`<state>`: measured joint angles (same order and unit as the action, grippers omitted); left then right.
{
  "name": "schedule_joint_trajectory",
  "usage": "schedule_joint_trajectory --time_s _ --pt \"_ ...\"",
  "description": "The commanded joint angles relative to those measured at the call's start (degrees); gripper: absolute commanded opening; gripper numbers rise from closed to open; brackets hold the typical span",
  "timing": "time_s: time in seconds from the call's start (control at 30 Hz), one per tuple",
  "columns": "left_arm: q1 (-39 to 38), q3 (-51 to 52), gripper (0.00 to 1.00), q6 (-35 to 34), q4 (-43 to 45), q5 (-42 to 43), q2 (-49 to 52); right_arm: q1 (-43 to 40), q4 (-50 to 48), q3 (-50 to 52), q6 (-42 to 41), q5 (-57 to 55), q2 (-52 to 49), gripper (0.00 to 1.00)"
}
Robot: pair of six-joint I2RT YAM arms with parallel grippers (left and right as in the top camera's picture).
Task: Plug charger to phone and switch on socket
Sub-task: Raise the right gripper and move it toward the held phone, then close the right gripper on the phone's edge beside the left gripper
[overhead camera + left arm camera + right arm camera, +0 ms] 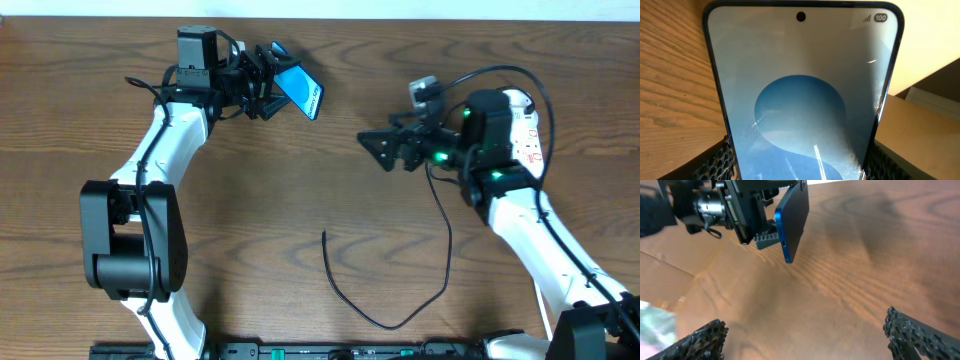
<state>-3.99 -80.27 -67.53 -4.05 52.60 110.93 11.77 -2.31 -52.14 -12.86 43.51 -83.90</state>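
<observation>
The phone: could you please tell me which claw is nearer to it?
Left. The left claw holds the phone between its fingers; the right claw stands open, apart, facing it.

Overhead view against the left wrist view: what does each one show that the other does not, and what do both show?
Only overhead: the long thin black charger cable lying loose, the white elongated power strip, and the open right end effector. Only left wrist: the screen's camera hole and small battery badge. Both: the slim blue-screened smartphone held by the left end effector, and the brown wooden table.
</observation>
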Motion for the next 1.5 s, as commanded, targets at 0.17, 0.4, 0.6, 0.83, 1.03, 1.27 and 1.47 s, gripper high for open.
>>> schedule_joint_trajectory --time_s 0.17,0.4,0.6,0.83,1.03,1.27,1.47 --pt "-1.38 -0.09 0.07 -2.47 0.70 -0.33 -1.53 8.02 -3.69 -1.14 2.58 -16.41 -0.04 0.99" --pt "-3.15 -0.09 0.07 -5.14 0.98 -2.23 -1.53 9.31 -6.95 -1.14 -6.03 -23.10 -0.39 0.99" --pt "-3.72 -0.09 0.07 -6.67 1.84 -2.36 -1.53 9.33 -10.23 -1.14 -9.44 -21.92 -2.40 0.99" --pt "-4.90 -0.09 0.07 -6.75 1.79 -2.60 -1.53 9.33 -11.89 -1.14 -10.34 -20.44 -5.42 0.99" --pt "-6.43 -0.09 0.07 -6.78 1.79 -3.10 -1.53 9.33 -12.85 -1.14 -10.29 -19.52 -5.81 0.99" --pt "-9.01 -0.09 0.07 -6.82 1.81 -3.65 -1.53 9.33 -13.11 -1.14 -10.88 -19.30 -5.81 0.99" --pt "-11.08 -0.09 0.07 -6.95 1.81 -3.65 -1.53 9.33 -13.11 -1.14 -10.86 -19.39 -5.81 0.99"
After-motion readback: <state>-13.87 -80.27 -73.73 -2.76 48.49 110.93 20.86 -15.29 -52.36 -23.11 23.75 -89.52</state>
